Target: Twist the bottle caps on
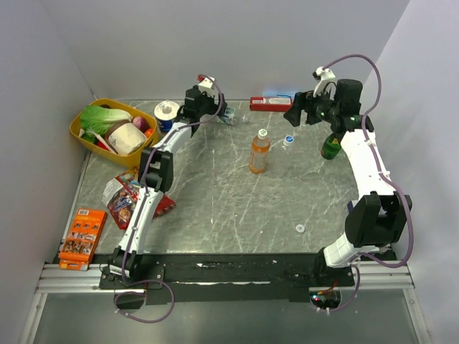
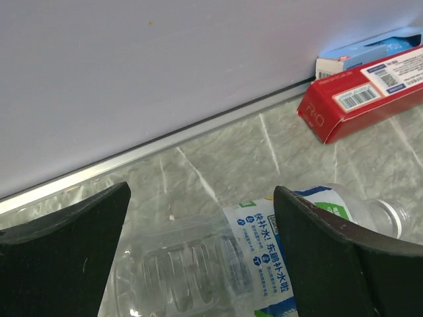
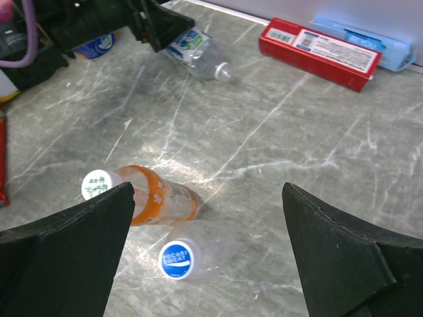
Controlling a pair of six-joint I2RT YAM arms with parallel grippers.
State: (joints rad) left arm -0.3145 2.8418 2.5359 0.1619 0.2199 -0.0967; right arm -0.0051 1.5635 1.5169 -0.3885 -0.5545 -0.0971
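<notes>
Caps first: one white cap (image 3: pixel 99 185) sits on top of the orange drink bottle (image 3: pixel 162 201), and a blue cap (image 3: pixel 177 259) on the small clear bottle (image 3: pixel 205 247) just beside it. Both bottles are upright, mid-table. Can't tell if either cap is twisted tight or just resting. A third, loose white cap (image 1: pixel 300 228) lies flat on the table (image 1: pixel 215 208), well apart from the bottles and nearer my right arm's base. Water bottle (image 2: pixel 264 264) is on its side near the back wall. Its neck (image 3: pixel 223 71) is bare, no cap, on the red box (image 3: pixel 320 53) side. So that one prob needs the loose cap.

Left gripper (image 2: pixel 201 218): fingers spread wide, hanging over the water bottle w/ the label part btwn them, not touching it as far as I can see. Makes sense as a lineup to grab the body, stand it up & hold it steady, since lying flat it can't take a cap.

Right gripper (image 3: pixel 208 218): also spread wide, nothing in it, high above the orange drink bottle & the small one, looking down on their caps. Reads as ready to drop onto a cap & twist, or go fetch the loose one.

Green glass bottle (image 1: pixel 330 147) stands right by my right arm, so any swing there could knock it.
</notes>
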